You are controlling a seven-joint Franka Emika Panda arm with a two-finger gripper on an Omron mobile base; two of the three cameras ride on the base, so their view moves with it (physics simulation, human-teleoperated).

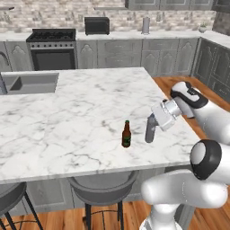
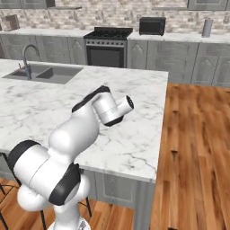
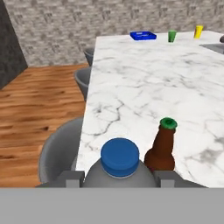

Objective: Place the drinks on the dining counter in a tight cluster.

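gripper [image 1: 151, 128]: right of centre in the left base view, clamped on the grey-blue bottle [image 1: 150, 128], held upright just over the marble near the front edge.
grey-blue bottle, hand view: blue cap [image 3: 120, 156] at bottom centre, the two fingertips [image 3: 69, 177] flanking its shoulders.
beer bottle [image 1: 126, 134]: upright on the dining counter [image 1: 67, 112], just left of the held bottle; in the hand view it stands just right of the blue cap, green-capped.
sink [image 1: 33, 82]: upper left of the left base view, set into the counter.
stools [image 1: 101, 187]: tucked under the front edge, lower centre.
far end of counter, hand view: blue tray [image 3: 143, 36], green cup [image 3: 172, 36], yellow cup [image 3: 198, 31], top right.
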